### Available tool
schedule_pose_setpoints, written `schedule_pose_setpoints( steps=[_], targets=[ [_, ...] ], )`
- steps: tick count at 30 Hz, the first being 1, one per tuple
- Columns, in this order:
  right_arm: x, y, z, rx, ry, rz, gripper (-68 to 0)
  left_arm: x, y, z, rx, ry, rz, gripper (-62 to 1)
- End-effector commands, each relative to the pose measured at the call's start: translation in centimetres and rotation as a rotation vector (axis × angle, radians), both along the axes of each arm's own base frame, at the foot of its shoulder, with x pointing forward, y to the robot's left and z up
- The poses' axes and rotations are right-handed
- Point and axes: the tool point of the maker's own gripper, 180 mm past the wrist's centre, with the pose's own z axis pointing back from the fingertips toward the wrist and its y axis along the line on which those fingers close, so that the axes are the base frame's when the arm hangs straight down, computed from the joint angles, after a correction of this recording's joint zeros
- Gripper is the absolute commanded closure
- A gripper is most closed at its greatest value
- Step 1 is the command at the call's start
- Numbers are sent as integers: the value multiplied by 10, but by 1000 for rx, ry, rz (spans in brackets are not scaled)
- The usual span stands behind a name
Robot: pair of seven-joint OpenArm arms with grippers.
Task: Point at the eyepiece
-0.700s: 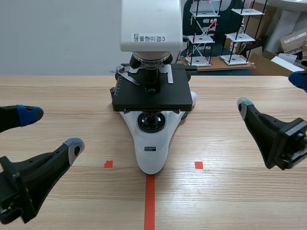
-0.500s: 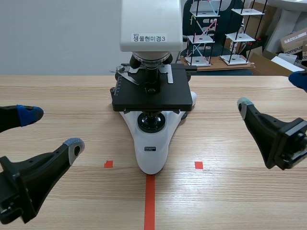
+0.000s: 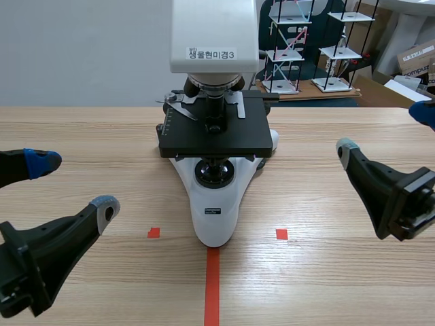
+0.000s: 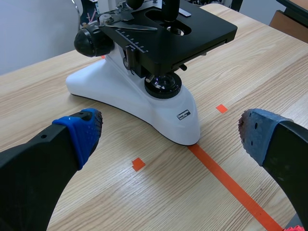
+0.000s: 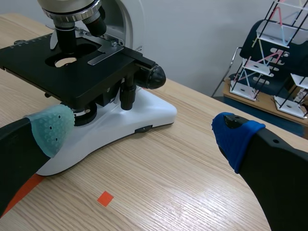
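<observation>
A wooden table (image 3: 81, 129) stretches back to a pale wall (image 3: 81, 47). Beyond its far edge, black wire racks (image 3: 284, 56) with white shelves stand on a low wooden board (image 3: 319, 92), near a cardboard box (image 3: 416, 58).

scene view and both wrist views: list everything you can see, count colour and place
microscope: 1, white body with black stage, table centre, on the end of the tape line; its top is cut off
table: 1, light wood, under everything
tape line: 1, orange-red, from the near edge to the microscope base
tape squares: 2, orange-red, one each side of the base
wire racks: 2, black frames with white shelves, beyond the table
cardboard box: at least 1, brown, beyond the racks
left gripper: 1, black, open, left of the microscope
right gripper: 1, black, open, right of the microscope
</observation>
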Motion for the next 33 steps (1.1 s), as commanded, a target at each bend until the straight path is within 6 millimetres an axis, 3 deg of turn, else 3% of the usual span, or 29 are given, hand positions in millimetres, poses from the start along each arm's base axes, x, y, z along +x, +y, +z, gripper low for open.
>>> schedule_pose_setpoints(
  steps=[1, 4, 8, 10, 20, 26, 33],
  targets=[
    [6, -2, 15, 2, -55, -8, -628, 0, -1, 6, -15, -15, 1, -596],
    [11, -4, 22, -11, -84, -8, -522, 0, -1, 6, -15, -15, 1, -596],
    [22, -7, 34, -52, -127, -9, -157, 0, -1, 6, -15, -15, 1, -596],
    [29, -8, 42, -66, -147, -9, -11, 0, -1, 6, -15, -15, 1, -596],
    [69, -19, 81, -14, -174, -78, -2, 0, -1, 6, -15, -15, 1, -596],
    [84, -19, 117, -24, -268, -85, -2, 0, -1, 6, -15, -15, 1, -596],
    [98, 6, 144, -65, -341, -21, -2, 0, -1, 6, -15, -15, 1, -596]
  ],
)
